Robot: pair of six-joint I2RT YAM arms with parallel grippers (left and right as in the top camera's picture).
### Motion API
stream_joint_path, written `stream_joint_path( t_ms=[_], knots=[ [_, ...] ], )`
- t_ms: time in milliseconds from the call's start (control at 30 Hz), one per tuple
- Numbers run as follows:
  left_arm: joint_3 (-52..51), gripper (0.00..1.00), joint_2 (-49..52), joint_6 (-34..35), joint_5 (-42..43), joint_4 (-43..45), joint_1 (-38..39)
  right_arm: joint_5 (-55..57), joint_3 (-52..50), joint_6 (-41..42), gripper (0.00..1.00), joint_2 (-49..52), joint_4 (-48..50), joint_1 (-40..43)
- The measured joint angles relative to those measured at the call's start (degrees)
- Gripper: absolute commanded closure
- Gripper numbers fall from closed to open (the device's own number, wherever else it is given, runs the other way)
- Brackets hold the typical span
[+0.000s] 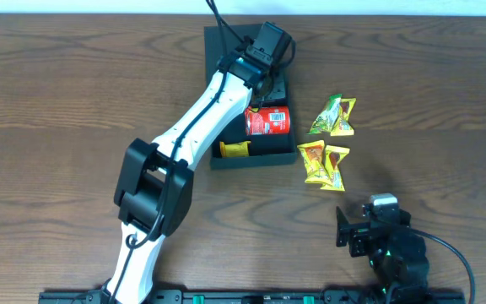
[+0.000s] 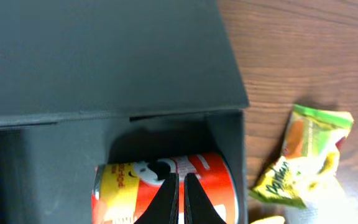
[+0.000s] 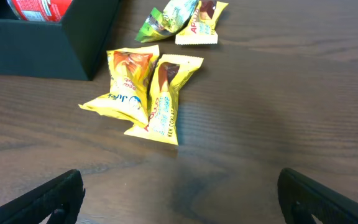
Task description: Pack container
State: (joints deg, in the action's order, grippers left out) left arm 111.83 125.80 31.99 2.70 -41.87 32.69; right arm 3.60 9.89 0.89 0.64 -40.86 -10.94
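1. Container (image 1: pixel 253 160) sits open at mid-table, its lid flap laid back on the far side. A red can (image 1: pixel 268 122) and a small yellow item (image 1: pixel 234 149) lie inside.
2. Your left gripper (image 2: pixel 180 198) hangs just above the can, fingers pressed together with nothing between them, so I judge it empty.
3. Your right gripper (image 3: pixel 180 202) is spread wide over bare table near the front edge, holding nothing.
4. Four packets wait outside, right of the container: a yellow pair (image 1: pixel 325 163) nearer the right gripper and a green-and-yellow pair (image 1: pixel 334 116) beyond.
5. Packing looks partly done. No drop-off is under way over the container.
6. Next, lift the left gripper clear. Then bring the right gripper forward to the yellow pair and take one packet without dragging its touching neighbour.
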Motion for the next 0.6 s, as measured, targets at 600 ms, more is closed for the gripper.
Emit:
stream_joint_path(
  t_ms=[600],
  knots=[
    [0.0,0.94,6.4,1.1,1.5,3.2,0.0,0.0,0.0,0.0,0.01,0.0,0.0,0.0]
  ],
)
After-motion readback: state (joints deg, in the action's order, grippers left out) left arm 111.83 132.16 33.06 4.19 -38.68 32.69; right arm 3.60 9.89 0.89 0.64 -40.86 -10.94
